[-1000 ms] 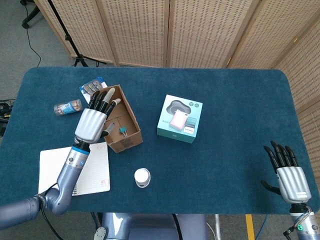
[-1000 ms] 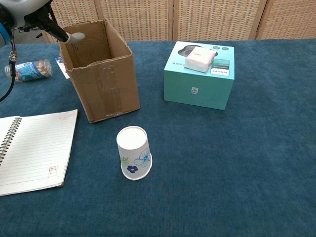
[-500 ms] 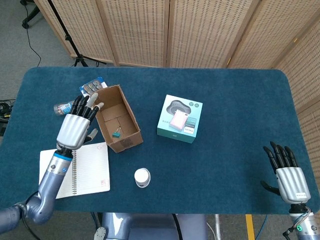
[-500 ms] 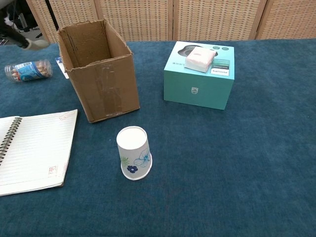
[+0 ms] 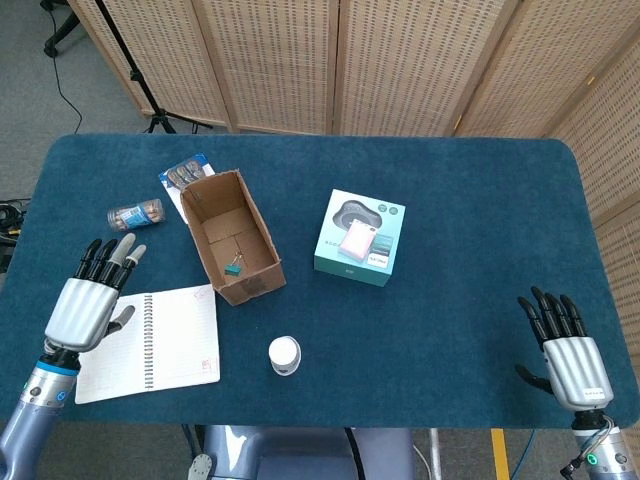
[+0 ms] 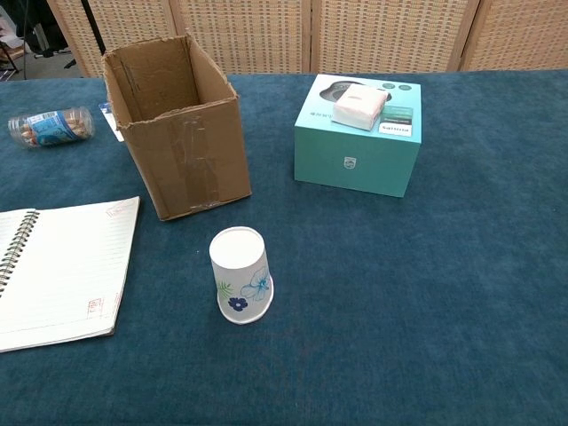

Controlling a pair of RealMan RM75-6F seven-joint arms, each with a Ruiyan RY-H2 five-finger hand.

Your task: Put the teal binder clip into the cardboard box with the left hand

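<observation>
One teal binder clip (image 5: pixel 234 267) in cardboard box (image 5: pixel 262 285)

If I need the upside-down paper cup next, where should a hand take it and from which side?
Grip the paper cup around its side wall, mid-height, likely coming in level from the front or right. It stands inverted, so there is no open rim to hook, and the cardboard box and notebook crowd its left.

Bright, even indoor light, both views sharp.
Shadows are soft and short: a faint one hugs the cup (image 6: pixel 240 275) and box (image 6: pixel 176 124) on the blue surface (image 6: pixel 426 293). No glare shows; the head view bends slightly toward its edges.
</observation>
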